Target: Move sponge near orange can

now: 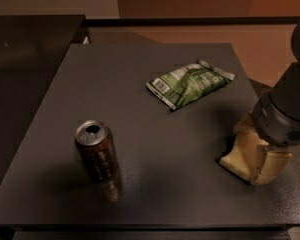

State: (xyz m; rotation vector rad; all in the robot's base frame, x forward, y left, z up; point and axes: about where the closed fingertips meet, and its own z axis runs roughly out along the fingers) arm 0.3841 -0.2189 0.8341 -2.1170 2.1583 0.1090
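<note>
Pale yellow foam sponge (236, 156) at the worktop's right edge, robot gripper (254, 153) right over it, jaw state impossible to tell, dark brownish-orange drink can (96, 151) upright toward the front-left corner

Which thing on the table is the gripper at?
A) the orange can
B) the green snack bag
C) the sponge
C: the gripper is at the sponge, far from the orange can and the green snack bag.

My single camera looks steeply down from nearby, the table (155, 149) spreading left of my pincer (268, 168) at lower right.
</note>
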